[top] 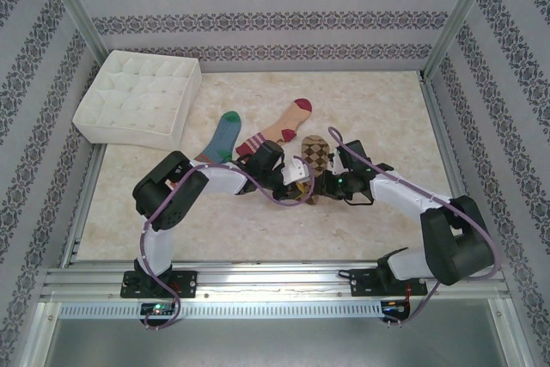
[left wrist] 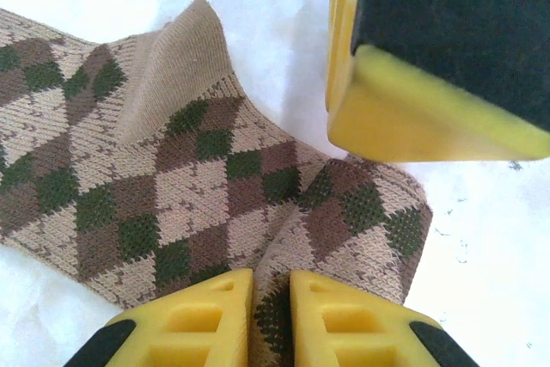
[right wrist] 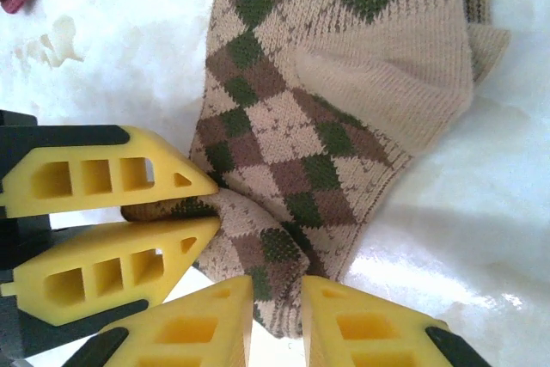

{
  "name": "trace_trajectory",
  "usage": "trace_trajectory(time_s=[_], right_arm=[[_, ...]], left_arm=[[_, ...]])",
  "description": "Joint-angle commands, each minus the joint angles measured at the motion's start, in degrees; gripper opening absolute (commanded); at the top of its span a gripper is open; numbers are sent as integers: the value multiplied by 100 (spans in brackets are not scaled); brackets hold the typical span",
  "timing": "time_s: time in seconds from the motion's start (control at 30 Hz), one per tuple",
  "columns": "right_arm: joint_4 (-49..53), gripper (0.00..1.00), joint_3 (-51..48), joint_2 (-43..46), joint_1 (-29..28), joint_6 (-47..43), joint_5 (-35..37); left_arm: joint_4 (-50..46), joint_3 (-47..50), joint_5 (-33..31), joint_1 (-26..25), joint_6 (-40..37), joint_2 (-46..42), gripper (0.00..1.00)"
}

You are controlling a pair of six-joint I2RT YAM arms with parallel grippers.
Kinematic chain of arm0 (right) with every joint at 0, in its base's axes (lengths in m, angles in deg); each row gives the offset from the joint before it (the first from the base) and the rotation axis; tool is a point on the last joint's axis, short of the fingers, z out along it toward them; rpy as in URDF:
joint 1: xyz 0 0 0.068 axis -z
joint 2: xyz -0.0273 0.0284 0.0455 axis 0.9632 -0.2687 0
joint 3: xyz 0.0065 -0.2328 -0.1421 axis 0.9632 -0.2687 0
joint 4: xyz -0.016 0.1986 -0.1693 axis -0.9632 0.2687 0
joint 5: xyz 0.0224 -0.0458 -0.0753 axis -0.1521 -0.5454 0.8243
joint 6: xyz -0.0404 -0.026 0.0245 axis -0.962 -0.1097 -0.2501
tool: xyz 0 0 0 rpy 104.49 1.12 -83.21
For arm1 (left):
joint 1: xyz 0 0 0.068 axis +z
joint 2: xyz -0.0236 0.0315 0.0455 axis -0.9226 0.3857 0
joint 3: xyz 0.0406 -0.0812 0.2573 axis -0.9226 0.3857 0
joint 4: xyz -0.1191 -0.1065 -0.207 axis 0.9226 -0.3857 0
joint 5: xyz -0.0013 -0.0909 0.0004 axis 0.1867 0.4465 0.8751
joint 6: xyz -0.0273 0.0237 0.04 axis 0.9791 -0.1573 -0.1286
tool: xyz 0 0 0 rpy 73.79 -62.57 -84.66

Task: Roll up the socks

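One beige, marble-patterned table top (top: 258, 229) carries everything I am looking at. At its far left corner sits a white quilted fabric box (top: 129, 133) divided into small compartments, well apart from the work. My two arms reach inward from the near edge and meet near the middle of the table.

Three socks lie in a loose fan beyond the middle, toes pointing away from me. The blue knitted sock with a green toe and orange stripes (top: 225, 137) is furthest left. Just beside it is the tan sock with a maroon toe and red-white stripes (top: 279, 129). Both lie flat and neither gripper touches them. The brown-and-tan knitted argyle sock (top: 314, 154) is on the right, and its near end runs in under both grippers.

From the left wrist, the argyle sock (left wrist: 172, 186) is rumpled, with a plain tan flap raised and folded over near the top. From the right wrist, the same sock (right wrist: 301, 126) shows that tan flap turned over on its right side, and its near end is bunched.

The left gripper (top: 296, 176) comes in from the left. Its yellow fingertips (left wrist: 271, 320) are nearly together, pinching a ridge of the diamond fabric. The right wrist view shows that gripper (right wrist: 193, 204) side-on with a fold caught between the tips. The right gripper (top: 333, 185) sits just beside it. Its jaws (right wrist: 277, 324) are drawn close, nipping the sock's near edge.
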Motion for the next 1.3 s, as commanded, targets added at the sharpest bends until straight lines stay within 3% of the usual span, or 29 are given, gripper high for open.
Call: trace_trajectory(time_s=[0.0, 0.37, 0.83, 0.93, 1.1, 1.27], right_arm=[[-55, 23, -21, -192, -53, 81, 124], [270, 22, 37, -1081, -352, 114, 613], [914, 20, 275, -1514, -190, -564, 457], [1026, 20, 387, -1654, -190, -675, 370], [1246, 18, 557, -1897, -190, -796, 263], [1343, 18, 647, -1965, -186, -813, 253]], left_arm=[[-601, -7, -152, -38, 138, 274, 18], [-741, 57, -151, -43, 20, 142, 17], [165, 1152, -414, -38, -2767, -1580, 33], [602, 1420, -549, -92, -3301, -1666, 38], [1527, 1737, -1495, -488, -3978, -1564, 39], [1130, 1420, -1482, -533, -4137, -1137, 43]])
